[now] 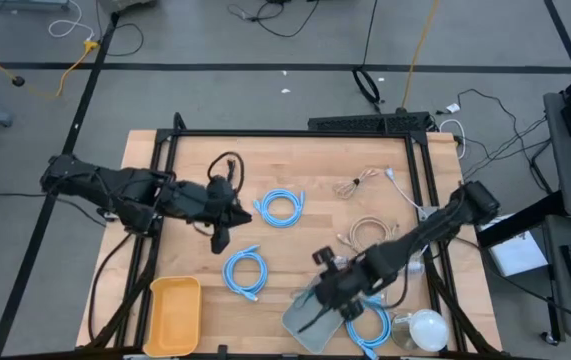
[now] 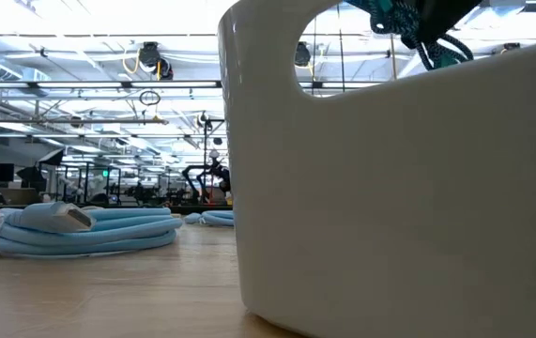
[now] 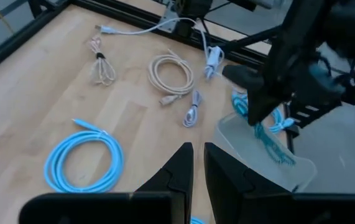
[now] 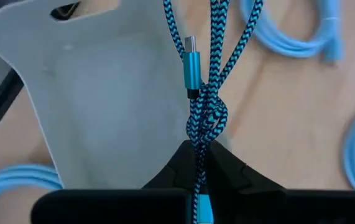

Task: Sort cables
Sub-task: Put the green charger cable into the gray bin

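Cables lie spread over the surface (image 1: 295, 240) in the high view; the right tool (image 1: 337, 290) hides its load there, above a pale bin (image 1: 310, 318). In the low view that bin blocks nearly everything. The left wrist view shows the left tool (image 3: 197, 158) pinched nearly shut, empty. The right wrist view shows the right tool clamped on a knotted teal cable (image 4: 205, 106), dangling ahead over the bin. No legible writing.

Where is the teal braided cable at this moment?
The teal braided cable hangs from the shut right gripper, directly above the grey bin at the table's front right.

Teal cable (image 4: 205, 93) knotted, dangling; blue loops (image 1: 279, 207) apparently flat.
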Available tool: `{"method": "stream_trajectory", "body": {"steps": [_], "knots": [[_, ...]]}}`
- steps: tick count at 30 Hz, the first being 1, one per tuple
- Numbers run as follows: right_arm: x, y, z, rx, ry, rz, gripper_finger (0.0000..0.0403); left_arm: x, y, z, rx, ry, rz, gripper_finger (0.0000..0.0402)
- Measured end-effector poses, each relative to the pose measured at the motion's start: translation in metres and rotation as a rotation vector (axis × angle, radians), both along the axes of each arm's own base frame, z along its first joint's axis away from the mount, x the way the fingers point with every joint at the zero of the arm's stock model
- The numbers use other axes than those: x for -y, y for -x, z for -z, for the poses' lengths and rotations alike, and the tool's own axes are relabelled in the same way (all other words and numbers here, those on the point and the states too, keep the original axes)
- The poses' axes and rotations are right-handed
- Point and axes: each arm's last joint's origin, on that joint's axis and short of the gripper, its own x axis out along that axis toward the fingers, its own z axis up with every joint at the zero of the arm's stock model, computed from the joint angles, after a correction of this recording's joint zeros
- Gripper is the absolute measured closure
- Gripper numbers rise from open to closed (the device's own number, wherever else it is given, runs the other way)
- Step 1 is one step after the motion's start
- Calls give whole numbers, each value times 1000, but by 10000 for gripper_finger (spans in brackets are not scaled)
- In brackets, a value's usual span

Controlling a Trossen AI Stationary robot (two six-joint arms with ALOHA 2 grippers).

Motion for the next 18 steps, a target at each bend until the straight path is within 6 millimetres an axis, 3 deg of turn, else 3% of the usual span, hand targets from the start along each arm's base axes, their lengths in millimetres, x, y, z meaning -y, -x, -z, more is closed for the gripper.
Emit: {"method": "stream_trajectory", "body": {"steps": [5, 10, 18], "knots": [[-25, -8, 16, -80, 47, -37, 394, 21, 7, 0, 8, 1, 8, 360], [-43, -11, 20, -88, 40, -50, 394, 33, 12, 0, 14, 18, 20, 360], [-53, 5, 21, -161, 53, -25, 394, 43, 17, 0, 29, 16, 2, 360]]}}
